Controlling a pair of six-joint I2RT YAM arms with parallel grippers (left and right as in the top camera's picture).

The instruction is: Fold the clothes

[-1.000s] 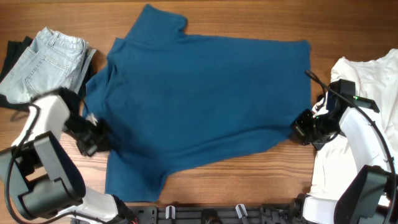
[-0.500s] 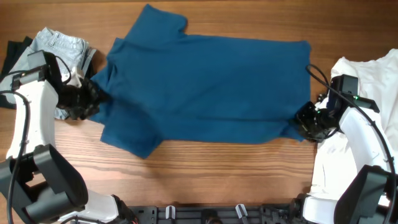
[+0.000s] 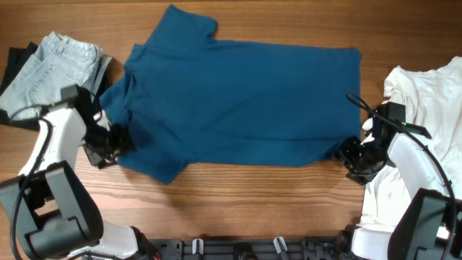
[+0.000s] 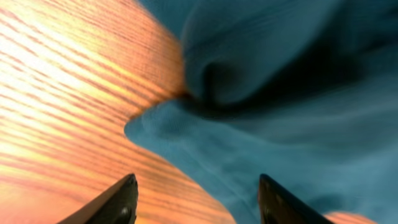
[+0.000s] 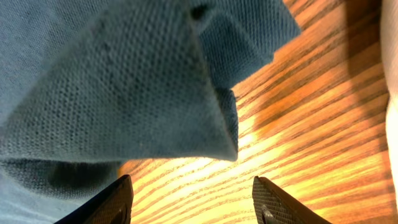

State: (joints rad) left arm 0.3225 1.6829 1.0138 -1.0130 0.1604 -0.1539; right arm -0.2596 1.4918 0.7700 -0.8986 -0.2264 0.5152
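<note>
A blue short-sleeved shirt (image 3: 238,94) lies spread across the wooden table, its lower part doubled up along a straight front edge. My left gripper (image 3: 112,143) sits at the shirt's left front corner. In the left wrist view it (image 4: 196,200) is open, with a rounded fold of blue cloth (image 4: 280,93) and bare wood between the fingers, which grip nothing. My right gripper (image 3: 351,153) is at the shirt's right front corner. It (image 5: 193,200) is also open, over wood, with the blue corner (image 5: 112,74) just ahead of the fingertips.
Light denim jeans (image 3: 58,68) lie at the back left on a dark garment (image 3: 14,61). A white garment (image 3: 419,144) is heaped along the right edge, close to my right arm. Bare wood (image 3: 253,202) runs along the front of the table.
Both grippers have gone from shut to open and let go of the shirt. The shirt's front part was folded up. My left arm has moved back toward the front corner.
</note>
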